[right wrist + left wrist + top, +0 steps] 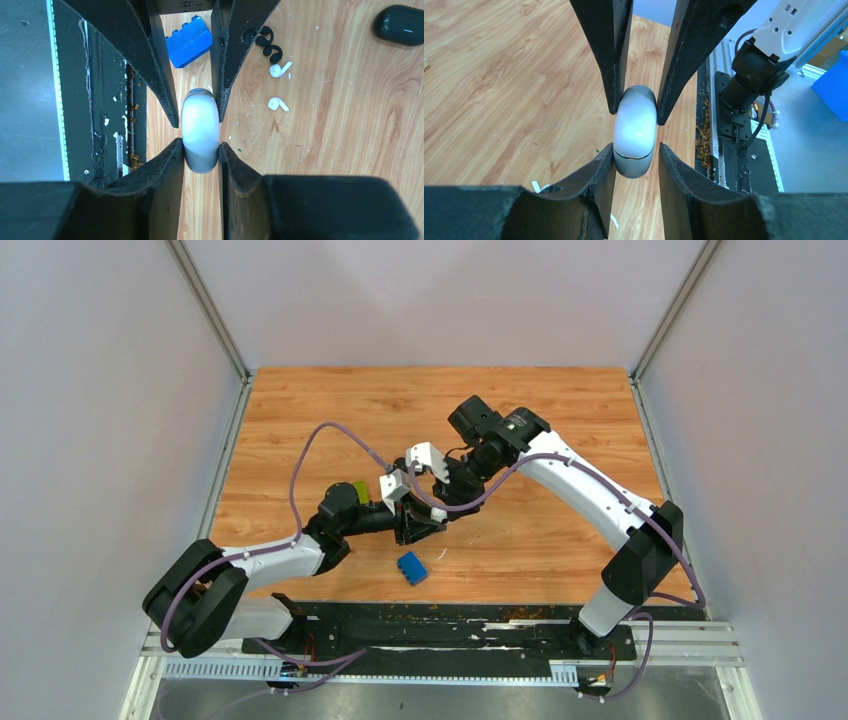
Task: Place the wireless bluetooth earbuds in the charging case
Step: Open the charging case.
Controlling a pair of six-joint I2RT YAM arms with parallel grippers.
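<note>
Wood-grain table [560, 420] sits between grey walls, and over its middle the left end effector [635, 155] and the right end effector [200, 147] meet head-on. Each is narrowed onto the same white charging case [635, 120], lid closed, with only the right one's two fingers pressing its sides. From the right wrist, two white earbuds [280, 68] and two black earbuds [267, 42] lie loose on the table at about 1 o'clock from that case, a blue brick [190, 42] at 12 o'clock, and a black case [402, 24] at 2 o'clock, its pale mark too small to read.
</note>
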